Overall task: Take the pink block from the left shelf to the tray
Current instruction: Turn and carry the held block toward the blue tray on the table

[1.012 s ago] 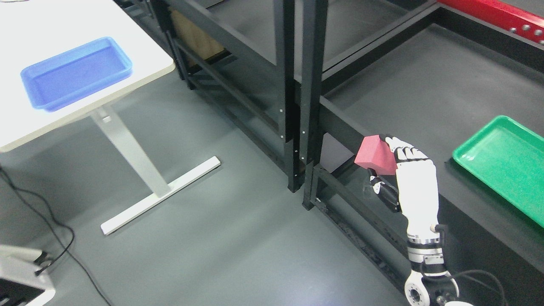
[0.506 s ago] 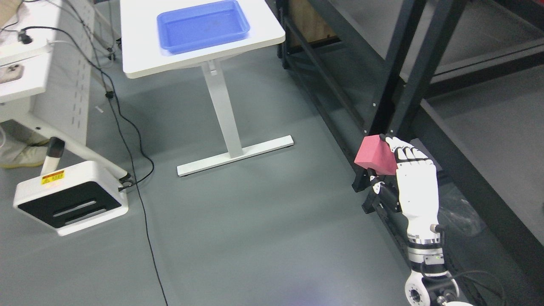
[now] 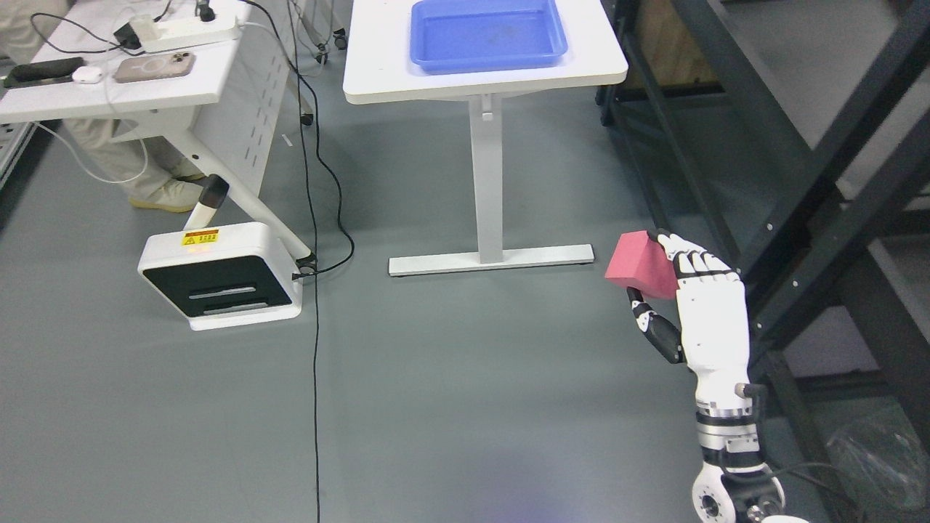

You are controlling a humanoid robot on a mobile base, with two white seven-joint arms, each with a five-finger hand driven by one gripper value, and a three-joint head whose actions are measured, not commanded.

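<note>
— What has changed since a moment ago?

— The whole view has swung round, so that is the camera turning and not the things; the table (image 3: 363, 83) with the blue tray (image 3: 488, 33) now stands almost straight ahead at the top of the picture, and the black shelf (image 3: 821, 196) has slid off to the right edge; the block and the hand sit at the same spot in the picture as before.

— And the block itself?

— The pink block (image 3: 639, 269) is off the shelf and up in the air over the grey floor, well apart from the tray; the right hand (image 3: 701, 305) has its fingers (image 3: 694, 260) curled over the block's upper right edge and the thumb under it, so it is gripping the block; I would judge it is held high and out in front so that it clears the shelf posts while the robot turns toward the table.

— How does it look?

— A plain, matte, rose-coloured solid with sharp corners, tilted; one broad face catches the light.

— Anything else around?

— A white box (image 3: 221, 276) on the floor with a black cable (image 3: 314, 327); the left hand is out of sight.
</note>
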